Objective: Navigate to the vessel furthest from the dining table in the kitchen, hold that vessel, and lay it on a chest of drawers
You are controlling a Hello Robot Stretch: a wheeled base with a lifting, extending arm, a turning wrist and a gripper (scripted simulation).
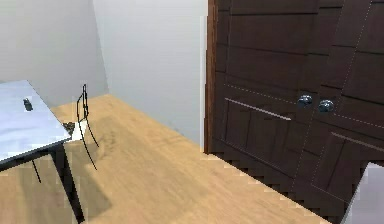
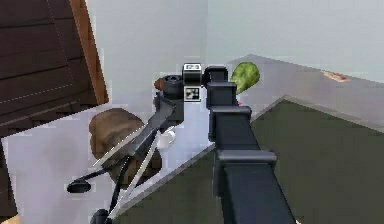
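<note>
Brown rounded vessel (image 2: 110, 130) (squat, smooth-looking) sits on a pale grey countertop (image 2: 40, 155). The dark, thin-fingered gripper (image 2: 88, 200) crosses it; grip and hold can't be told.

Floor (image 1: 170, 170): pale wood planks, smooth, low sheen.
Double doors (image 1: 290, 90): dark-stained panelled wood, matt.
Knobs (image 1: 305, 98): round, shiny metal by their look.
Walls (image 1: 150, 50): plain, matt.
Table (image 1: 22, 127): pale grey top, smooth, faintly glossy.
Chair (image 1: 80, 125): thin black frame, apparently metal.
Counter (image 2: 45, 150): light grey, smooth.
Arm (image 2: 245, 170): black, matt.
</note>
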